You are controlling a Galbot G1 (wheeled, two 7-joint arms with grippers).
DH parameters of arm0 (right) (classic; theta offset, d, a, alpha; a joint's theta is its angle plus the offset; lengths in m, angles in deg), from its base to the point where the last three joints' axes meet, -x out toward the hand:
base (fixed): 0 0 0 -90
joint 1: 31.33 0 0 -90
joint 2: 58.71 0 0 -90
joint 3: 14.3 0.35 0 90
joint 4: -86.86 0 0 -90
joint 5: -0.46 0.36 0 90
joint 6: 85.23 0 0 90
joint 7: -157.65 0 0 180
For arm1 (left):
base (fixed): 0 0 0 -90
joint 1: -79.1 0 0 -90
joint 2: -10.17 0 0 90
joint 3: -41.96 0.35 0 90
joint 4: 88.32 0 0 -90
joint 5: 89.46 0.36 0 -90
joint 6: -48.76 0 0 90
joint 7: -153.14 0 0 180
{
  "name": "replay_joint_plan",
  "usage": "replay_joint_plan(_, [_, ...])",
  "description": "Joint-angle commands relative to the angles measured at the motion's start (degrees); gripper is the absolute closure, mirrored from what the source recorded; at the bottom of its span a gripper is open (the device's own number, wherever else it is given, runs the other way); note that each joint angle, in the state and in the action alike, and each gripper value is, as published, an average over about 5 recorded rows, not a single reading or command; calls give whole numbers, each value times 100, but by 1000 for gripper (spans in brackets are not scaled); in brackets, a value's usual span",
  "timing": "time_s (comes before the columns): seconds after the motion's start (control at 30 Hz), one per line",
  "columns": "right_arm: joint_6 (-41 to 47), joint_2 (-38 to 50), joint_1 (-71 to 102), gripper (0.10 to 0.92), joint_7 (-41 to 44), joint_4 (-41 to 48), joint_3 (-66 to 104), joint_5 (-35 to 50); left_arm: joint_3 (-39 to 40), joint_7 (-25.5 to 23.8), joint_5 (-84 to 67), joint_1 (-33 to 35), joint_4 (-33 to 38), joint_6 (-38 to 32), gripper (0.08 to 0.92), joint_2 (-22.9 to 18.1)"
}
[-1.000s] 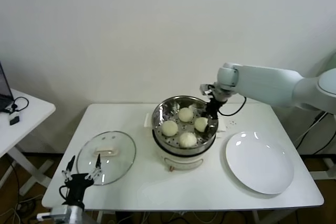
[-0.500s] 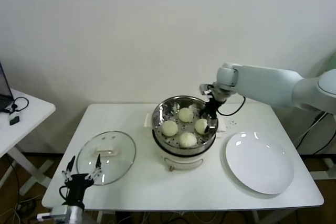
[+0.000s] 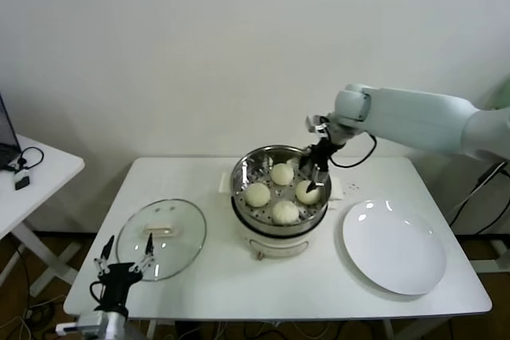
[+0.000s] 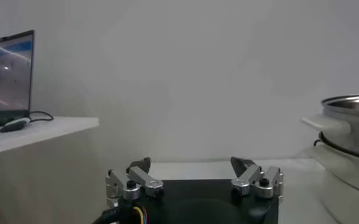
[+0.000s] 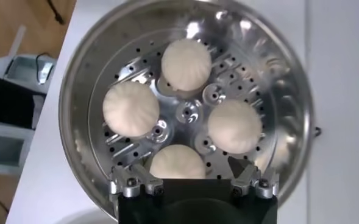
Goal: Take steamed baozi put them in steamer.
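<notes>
Several cream-white baozi lie in the shiny steamer (image 3: 242, 171) on its white base: one at the back (image 3: 281, 173), one on the left (image 3: 257, 194), one on the right (image 3: 307, 191), one in front (image 3: 285, 211). My right gripper (image 3: 314, 177) hovers open and empty just above the right-hand bun. Its wrist view looks straight down into the steamer (image 5: 75, 91), with the baozi (image 5: 186, 64) round the perforated bottom and the right gripper (image 5: 191, 170) open over the nearest bun (image 5: 177, 163). My left gripper (image 3: 126, 249) is parked, open, at the table's front left corner.
The round glass lid (image 3: 162, 238) lies on the table left of the steamer. A flat white plate (image 3: 394, 246) lies to the right. A side table (image 3: 48, 171) stands at far left. The steamer's rim (image 4: 350, 105) shows beside the open left gripper (image 4: 191, 165).
My right arm has risen a little and its gripper has come up off the right-hand bun, which stays in the basket. The left arm has not moved.
</notes>
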Motion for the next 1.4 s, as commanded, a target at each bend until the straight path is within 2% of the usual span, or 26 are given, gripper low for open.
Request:
replay_joint_plan(0.03, [159, 1045, -337, 203, -239, -932, 371, -101, 9, -7, 23, -5, 31, 37, 177, -5])
replay_joint_plan(0.2, [230, 1849, 100, 203, -806, -1493, 1171, -456, 41, -6, 95, -8, 78, 26, 177, -36])
replay_joint_plan(0.43, [151, 3189, 1077, 203, -1632, -2487, 2387, -864, 48, 239, 120, -121, 198, -171, 177, -127])
replay_joint_plan(0.57, [-132, 3801, 2737, 203, -2305, -2940, 4034, -1171, 115, 200, 247, -56, 249, -244, 177, -144])
replay_joint_plan(0.73, [-550, 4076, 5917, 203, -3003, -3366, 7277, -1364, 136, 195, 281, -22, 290, -280, 177, -171])
replay_joint_plan(0.87, [-889, 3777, 8403, 203, -3369, -3685, 9858, -1517, 160, 193, 311, 5, 375, -274, 177, -186])
replay_joint_plan(1.0, [-1435, 3122, 10131, 203, -3695, -3870, 11416, -1879, 200, 204, 404, 9, 388, -263, 177, -215])
replay_joint_plan(1.13, [-1949, 2162, 11240, 203, -4004, -3995, 12455, -2296, 204, 227, 454, 11, 352, -245, 177, -246])
replay_joint_plan(1.4, [-2793, 318, 12581, 203, -4412, -4187, 13438, -2762, 157, 234, 446, 44, 299, -250, 177, -262])
